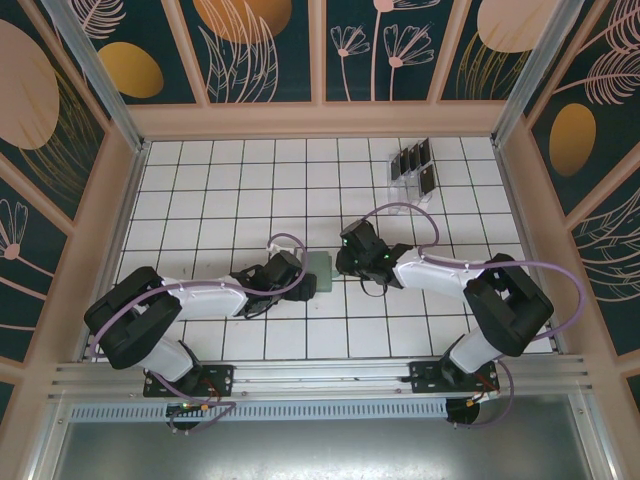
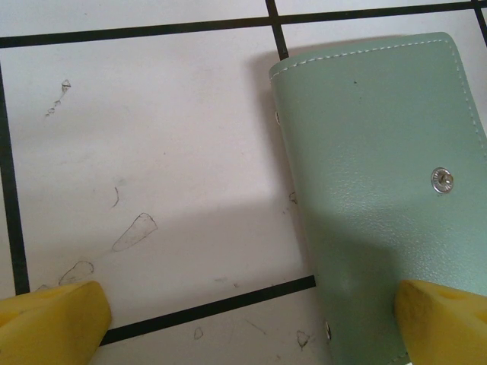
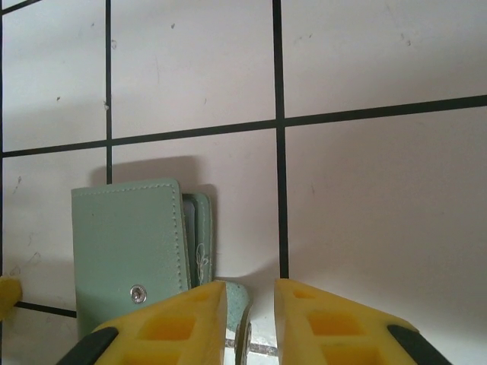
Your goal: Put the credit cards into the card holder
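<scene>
Near the middle of the white tiled table (image 1: 200,200) lies the flat, soft green card holder (image 1: 322,274), and the small black credit cards (image 1: 410,160) stand by the far right corner. To open it well, I think the left gripper (image 2: 247,323), spread wide with one yellow finger (image 2: 441,323) over its edge, should press it down. The right gripper (image 3: 249,296), almost closed round the flap (image 3: 237,300) with a thin gap, should lift slowly.

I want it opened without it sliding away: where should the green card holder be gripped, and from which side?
Grip the card holder by its layered edge, the one running up to the right tool. It lies folded flat on the table, so its broad faces offer nothing to pinch; at that edge the layers gape slightly, giving a lip. Probably come in low from that side.
</scene>
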